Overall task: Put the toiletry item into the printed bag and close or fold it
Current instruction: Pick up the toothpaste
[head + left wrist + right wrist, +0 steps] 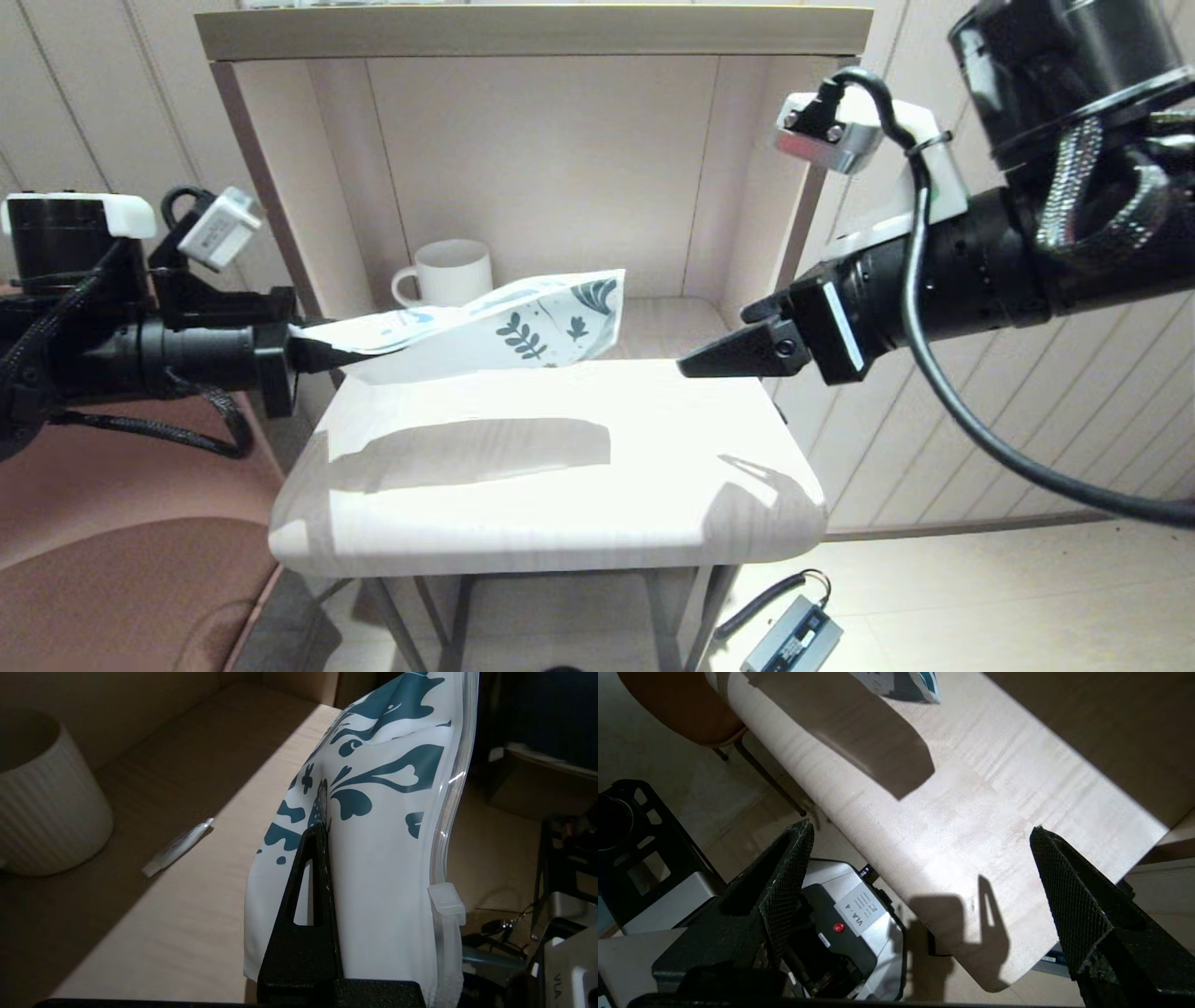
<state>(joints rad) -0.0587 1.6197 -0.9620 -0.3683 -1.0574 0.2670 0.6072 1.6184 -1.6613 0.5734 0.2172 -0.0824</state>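
1. the printed bag (485, 331) could be slipping free: the left gripper (322, 355) is pinching only its plain end, jaws shut on the thin film, while the rest is hanging out unsupported above the bench (551, 467).
2. the bag is sagging and twisting in the air, so the right gripper (724, 359) could be missing the zip edge and crumpling the printed end instead.
3. the right gripper is hovering at about 3 o'clock of the bag, well apart from it, jaws spread wide and holding nothing.
4. apart from a small white sachet, no toiletry item is showing outside the bag; whether one is already inside i cannot tell. closing it empty would be the risk.
5. the small white sachet (177, 847) lying on the shelf near the ribbed white mug (446, 273) could be getting knocked if the bag swings toward 12 o'clock.
6. the bag is looking like a flat white plastic pouch with dark teal leaves and flowers at the far end, a clear zip strip with a slider (446, 900) running along one edge.
7. it is floating above the bench's 11 o'clock area, casting a long shadow below.
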